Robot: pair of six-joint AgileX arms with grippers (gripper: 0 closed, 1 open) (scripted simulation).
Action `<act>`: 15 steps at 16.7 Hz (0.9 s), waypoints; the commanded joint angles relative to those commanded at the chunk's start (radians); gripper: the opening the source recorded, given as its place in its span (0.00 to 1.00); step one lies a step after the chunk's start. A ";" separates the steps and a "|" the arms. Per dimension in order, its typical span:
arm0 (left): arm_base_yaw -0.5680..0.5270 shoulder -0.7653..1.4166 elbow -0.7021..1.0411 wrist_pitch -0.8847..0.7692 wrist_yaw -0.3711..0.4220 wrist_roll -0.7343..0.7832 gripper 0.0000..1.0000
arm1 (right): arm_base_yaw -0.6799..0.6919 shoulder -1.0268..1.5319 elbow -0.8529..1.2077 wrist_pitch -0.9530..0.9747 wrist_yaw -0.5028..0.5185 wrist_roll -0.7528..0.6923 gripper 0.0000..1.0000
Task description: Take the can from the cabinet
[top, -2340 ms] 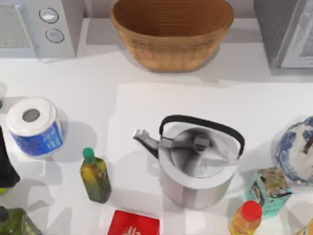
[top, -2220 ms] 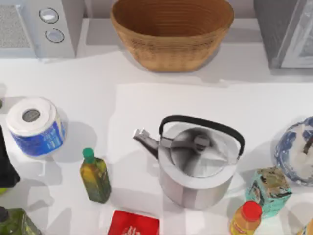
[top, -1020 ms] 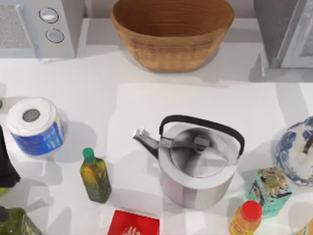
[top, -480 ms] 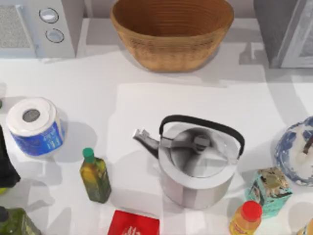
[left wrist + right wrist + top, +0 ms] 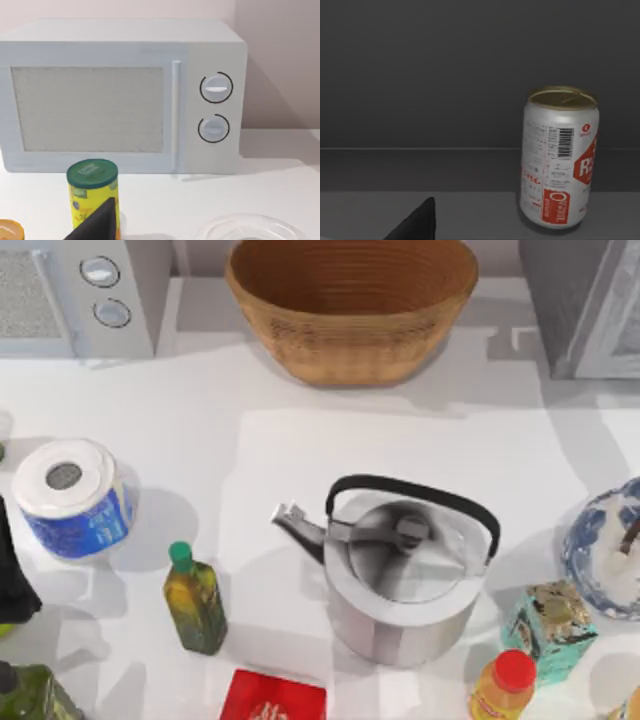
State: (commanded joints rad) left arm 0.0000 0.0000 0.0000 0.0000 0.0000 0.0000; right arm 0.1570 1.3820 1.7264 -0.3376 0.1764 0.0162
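A white table [image 5: 250,450] seen from above carries a crowd of kitchen things. A woven basket [image 5: 350,305] sits at the far middle, a grey microwave [image 5: 70,295] at the far left, and a grey cabinet [image 5: 585,305] at the far right. A steel kettle [image 5: 405,570] with a black handle stands in the middle. To its left are a green-capped oil bottle [image 5: 193,598] and a roll of paper in a blue wrapper [image 5: 70,495]. A red box [image 5: 273,696] lies at the near edge. At the right are a blue patterned bowl [image 5: 605,550], a teal carton [image 5: 550,630] and an orange bottle with a red cap [image 5: 500,685].

The right wrist view looks into the dark grey cabinet. The can [image 5: 559,157], silver with red markings and a gold top, stands upright on the cabinet shelf [image 5: 470,210]. A dark tip of the right gripper [image 5: 415,222] shows near the can but apart from it, so the can is not yet held. Whether this gripper is wide or narrow cannot be told. The arm seems aimed into the cabinet so the gripper can reach in level with the can's side.

The left wrist view faces the microwave, with a yellow canister with a green lid [image 5: 93,197] just before it. A dark tip of the left gripper [image 5: 97,225] shows there; this arm appears parked at the left, and its opening cannot be told.
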 joint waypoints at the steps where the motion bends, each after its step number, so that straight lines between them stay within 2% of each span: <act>1: 0.000 0.000 0.000 0.000 0.000 0.000 1.00 | -0.008 0.020 -0.005 0.025 -0.006 0.000 1.00; 9: 0.000 0.000 0.000 0.000 0.000 0.000 1.00 | -0.025 0.073 -0.014 0.089 -0.022 -0.001 1.00; 15: 0.000 0.000 0.000 0.000 0.000 0.000 1.00 | -0.046 0.242 0.152 0.089 -0.037 0.000 1.00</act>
State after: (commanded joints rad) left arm 0.0000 0.0000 0.0000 0.0000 0.0000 0.0000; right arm 0.1109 1.6243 1.8784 -0.2482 0.1391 0.0158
